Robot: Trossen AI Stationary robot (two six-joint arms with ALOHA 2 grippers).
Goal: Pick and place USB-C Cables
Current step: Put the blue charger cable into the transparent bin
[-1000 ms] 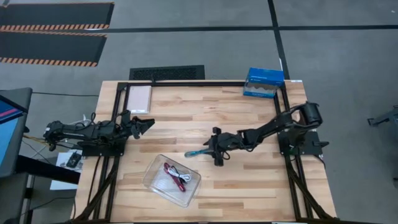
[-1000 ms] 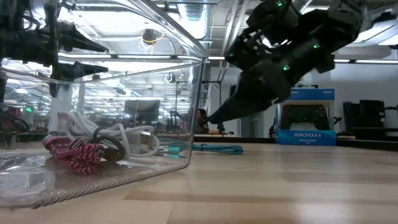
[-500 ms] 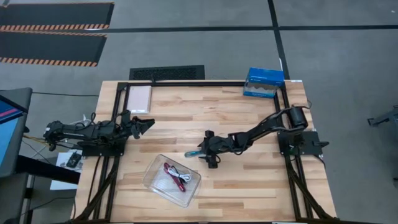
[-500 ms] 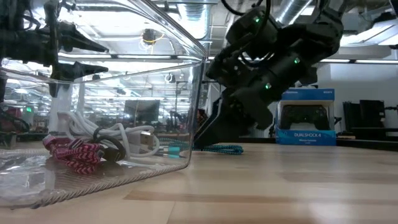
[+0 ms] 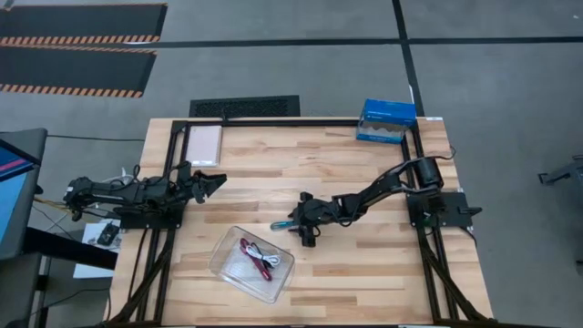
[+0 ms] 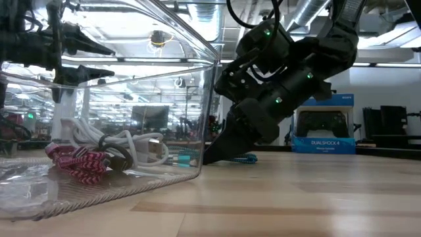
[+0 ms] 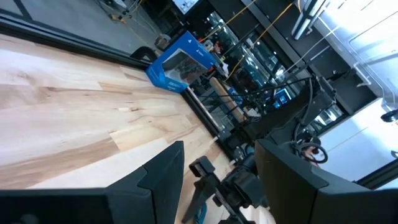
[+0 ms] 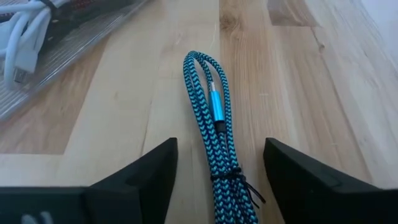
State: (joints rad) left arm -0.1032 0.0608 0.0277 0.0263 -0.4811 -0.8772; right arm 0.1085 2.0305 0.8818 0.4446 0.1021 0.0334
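Observation:
The teal cable (image 8: pixel 214 133) lies bundled on the wooden table, a short way right of the clear tray (image 5: pixel 226 248). In the high view the teal cable (image 5: pixel 280 224) sticks out from under my right gripper (image 5: pixel 301 227). My right gripper (image 8: pixel 217 186) is open and low over the table, one finger on either side of the cable's tied end, touching nothing that shows. In the tray lie the magenta cable (image 6: pixel 77 162), the white cable (image 6: pixel 128 141) and the dark cable (image 6: pixel 116 157). My left gripper (image 7: pixel 217 180) is open and waits at the table's left side.
A blue boxed controller (image 5: pixel 386 120) stands at the table's far right corner. A flat pale pad (image 5: pixel 204 142) lies at the far left. Bare wood stretches between the tray and the right arm's base and along the near edge.
My right gripper has moved toward the table's left and downward, closing on the teal cable. It now stands low over the cable's right end with its fingers astride it. The cable has stayed where it was.

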